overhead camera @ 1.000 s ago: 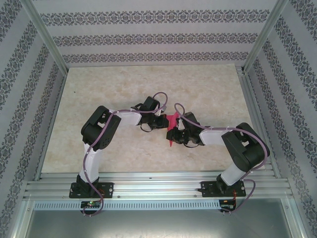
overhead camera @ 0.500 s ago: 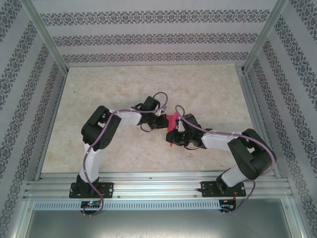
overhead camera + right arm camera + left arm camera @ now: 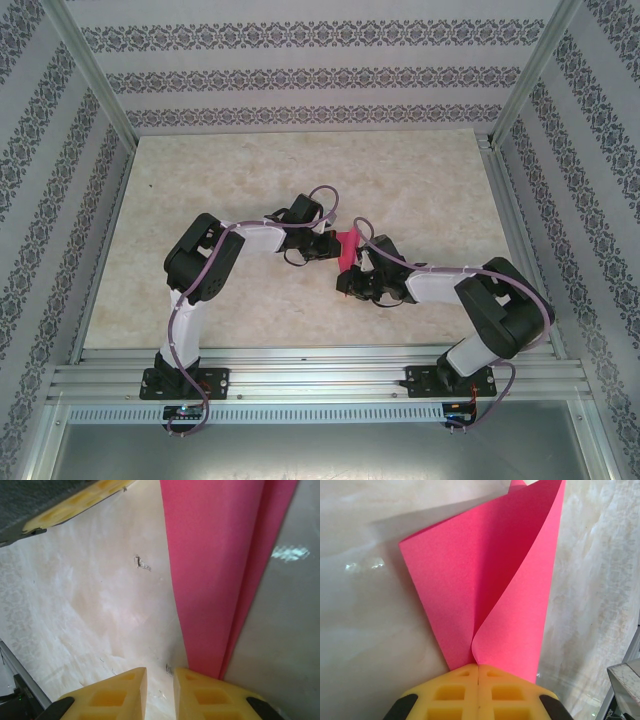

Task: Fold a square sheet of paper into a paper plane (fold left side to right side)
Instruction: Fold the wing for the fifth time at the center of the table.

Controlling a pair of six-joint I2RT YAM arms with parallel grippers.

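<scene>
The square sheet of paper (image 3: 347,249) is bright pink and lies mid-table between the two arms, partly folded over itself. In the left wrist view the paper (image 3: 470,585) has one flap curling up and across to the right. My left gripper (image 3: 478,666) is shut on the paper's near corner, yellow pads pressed together; from above, the left gripper (image 3: 326,245) sits at the sheet's left edge. My right gripper (image 3: 159,672) is open with only bare table in its gap, and the paper (image 3: 220,570) runs along its right finger. In the overhead view the right gripper (image 3: 350,284) is at the sheet's near tip.
The marbled table (image 3: 230,190) is ringed by an aluminium frame (image 3: 320,375) and patterned walls. A yellow finger of the left gripper (image 3: 75,502) crosses the upper left of the right wrist view. Open table lies on every side of the arms.
The right arm has moved slightly nearer, bringing its gripper to the paper's near tip. The left arm has held still, and the pink sheet looks narrower from above.
</scene>
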